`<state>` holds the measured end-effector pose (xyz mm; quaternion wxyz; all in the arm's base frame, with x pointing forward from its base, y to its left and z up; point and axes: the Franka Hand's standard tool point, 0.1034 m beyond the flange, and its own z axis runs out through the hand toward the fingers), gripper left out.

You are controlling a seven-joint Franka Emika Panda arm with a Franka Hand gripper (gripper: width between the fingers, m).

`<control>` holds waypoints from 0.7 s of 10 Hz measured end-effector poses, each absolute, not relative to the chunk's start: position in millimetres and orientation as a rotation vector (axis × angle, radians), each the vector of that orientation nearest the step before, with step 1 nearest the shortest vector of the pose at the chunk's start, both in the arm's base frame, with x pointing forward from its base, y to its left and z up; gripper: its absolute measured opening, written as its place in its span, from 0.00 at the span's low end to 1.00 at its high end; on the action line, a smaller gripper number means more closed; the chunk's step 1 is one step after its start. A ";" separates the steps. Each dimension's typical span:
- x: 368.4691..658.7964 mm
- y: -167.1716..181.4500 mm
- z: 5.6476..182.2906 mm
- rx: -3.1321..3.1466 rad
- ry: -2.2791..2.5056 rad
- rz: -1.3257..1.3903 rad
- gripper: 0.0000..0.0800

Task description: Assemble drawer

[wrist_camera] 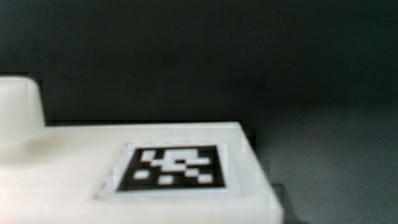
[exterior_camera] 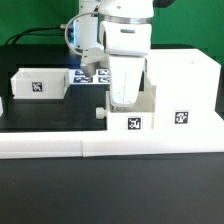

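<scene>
At the frame's centre, claw: points straight down, its tips sunk behind the small drawer's front wall. I cannot tell whether it is wide or narrow.
Small drawer: lower centre on the black table, tag on its front, knob on its left side, touching the big box.
Big box: right of frame, tagged.
Left box: left of frame, well apart.
Marker board: upper centre, behind the arm.
Wrist view: a blurred white tagged panel with a rounded peg beside it.
</scene>
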<state>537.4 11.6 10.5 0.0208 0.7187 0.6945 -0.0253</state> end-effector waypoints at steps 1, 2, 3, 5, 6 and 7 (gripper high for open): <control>537.4 11.6 10.6 2.229 2.152 -0.078 0.05; 538.1 12.1 12.4 2.244 2.135 -0.077 0.27; 538.0 11.5 14.7 2.251 2.132 -0.088 0.44; 541.8 11.4 26.8 2.259 2.128 -0.106 0.67; 542.9 11.0 33.2 2.261 2.126 -0.109 0.77; 543.9 9.7 38.9 2.262 2.122 -0.111 0.77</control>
